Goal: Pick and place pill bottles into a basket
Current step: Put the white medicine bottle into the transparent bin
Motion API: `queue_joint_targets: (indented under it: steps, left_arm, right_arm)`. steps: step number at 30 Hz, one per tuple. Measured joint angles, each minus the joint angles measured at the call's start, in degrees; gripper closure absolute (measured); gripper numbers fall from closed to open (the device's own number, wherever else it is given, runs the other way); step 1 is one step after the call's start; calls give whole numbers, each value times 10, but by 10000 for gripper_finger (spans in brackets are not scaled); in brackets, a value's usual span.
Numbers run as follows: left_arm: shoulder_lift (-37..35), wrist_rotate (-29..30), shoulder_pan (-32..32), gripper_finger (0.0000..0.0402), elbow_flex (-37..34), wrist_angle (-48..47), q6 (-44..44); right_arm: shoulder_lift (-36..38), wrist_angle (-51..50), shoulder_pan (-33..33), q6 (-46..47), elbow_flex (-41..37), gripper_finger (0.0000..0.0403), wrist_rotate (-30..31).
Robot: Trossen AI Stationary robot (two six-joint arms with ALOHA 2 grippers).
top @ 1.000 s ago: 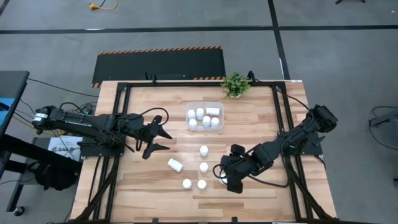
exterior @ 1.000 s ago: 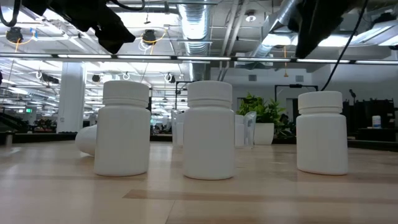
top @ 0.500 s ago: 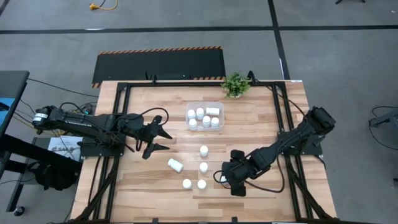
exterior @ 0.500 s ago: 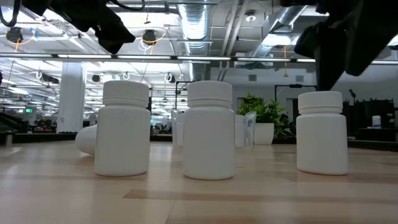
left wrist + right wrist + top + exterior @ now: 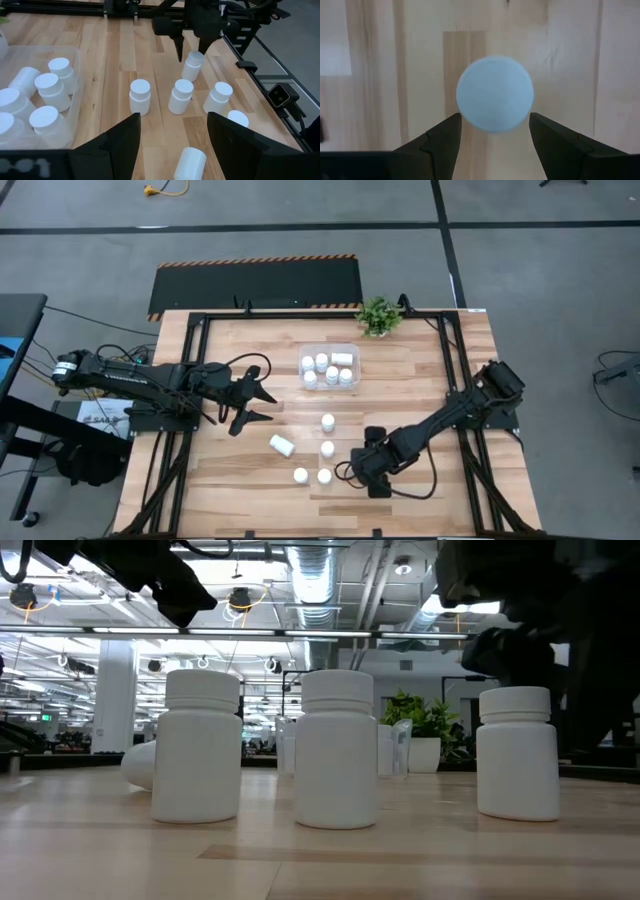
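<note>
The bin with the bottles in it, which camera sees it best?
The high view: the whole bin shows from above with six bottles inside. The left wrist view cuts off part of it. The low view hides it behind bottles. The right wrist view misses it.

The pill bottles are plain white, caps included, and those inside the clear, colourless basket are the same white. The table is pale wood in lengthwise planks, framed by black rails. Both arms are black. The potted plant is green. A black mat carries orange-and-black striped edges.
</note>
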State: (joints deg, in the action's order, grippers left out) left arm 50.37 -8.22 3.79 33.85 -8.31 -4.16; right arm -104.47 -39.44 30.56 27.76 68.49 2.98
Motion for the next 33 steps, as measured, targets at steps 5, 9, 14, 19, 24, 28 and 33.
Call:
queue_joint_targets:
  steps: [5,9,14,19,24,28,33]
  left_arm:
    - [0,0,0,184,0,0,0]
    - [0,0,0,184,0,0,0]
    - [0,-1,0,184,0,0,-4]
    - [0,-1,0,184,0,0,-4]
    - [0,-2,0,184,0,0,-4]
    - [0,-2,0,184,0,0,-4]
    - [0,-2,0,184,0,0,-8]
  right_arm:
    - [0,14,-11,-32,0,177,-1]
    - [0,25,-20,-49,0,177,-10]
    - [0,39,-25,-78,0,177,-20]
    - [0,53,-25,-89,0,177,-23]
    - [0,54,-26,-90,0,177,-29]
    - [0,54,-26,-89,0,187,-29]
    - [0,59,-29,-88,0,224,-30]
